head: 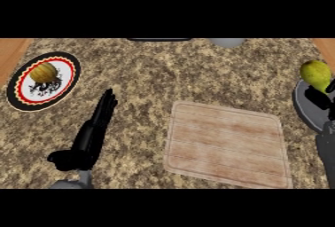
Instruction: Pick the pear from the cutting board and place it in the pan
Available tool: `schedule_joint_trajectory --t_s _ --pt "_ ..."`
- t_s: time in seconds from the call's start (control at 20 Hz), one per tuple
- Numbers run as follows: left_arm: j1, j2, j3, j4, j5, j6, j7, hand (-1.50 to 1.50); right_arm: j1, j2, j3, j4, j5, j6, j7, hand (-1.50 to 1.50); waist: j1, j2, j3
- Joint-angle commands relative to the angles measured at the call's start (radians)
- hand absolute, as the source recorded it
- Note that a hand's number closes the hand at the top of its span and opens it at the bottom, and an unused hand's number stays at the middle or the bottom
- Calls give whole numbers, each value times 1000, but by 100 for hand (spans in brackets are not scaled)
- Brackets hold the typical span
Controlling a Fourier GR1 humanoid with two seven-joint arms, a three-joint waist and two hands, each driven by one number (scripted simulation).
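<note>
Now over at the far right edge: pear [314,73], yellow-green, up against the black fingers of the right hand [323,98], thumb or finger tips pressed along its lower side, apparently pinched there, though much of that hand cut off by the frame. Directly beneath and just inward, grey pan [300,103], only its left rim and part of its dark inside showing, pear sitting over its upper edge. Cannot tell whether resting on the pan or held just above it. Wooden cutting board [226,144] lying bare in the middle-right of the speckled counter [157,75], slightly skewed, well apart from the fruit. Over on the left, left hand [91,133] stretched flat above the counter, fingers straight and pointing up the view, thumb sticking out to the side, holding nothing. Further up-left, round plate [25,96] with a black, red and white patterned rim, a small orange-brown striped gourd-like thing [44,72] sitting on its upper part. Along the top edge, a dark object [159,39] and a pale grey rounded one [227,42], both mostly cropped, too little showing to name.
</note>
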Motion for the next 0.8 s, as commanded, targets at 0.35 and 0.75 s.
schedule_joint_trajectory --t_s 0.35,0.75 --pt "7 -17 -8 31 -23 -3 -29 0 -156 -165 -227 510 -298 -268 -435 150 12 4 1" --pt "-36 -14 10 36 -21 -4 -30 0 -223 -270 -255 816 -383 66 -474 -150 33 15 2"
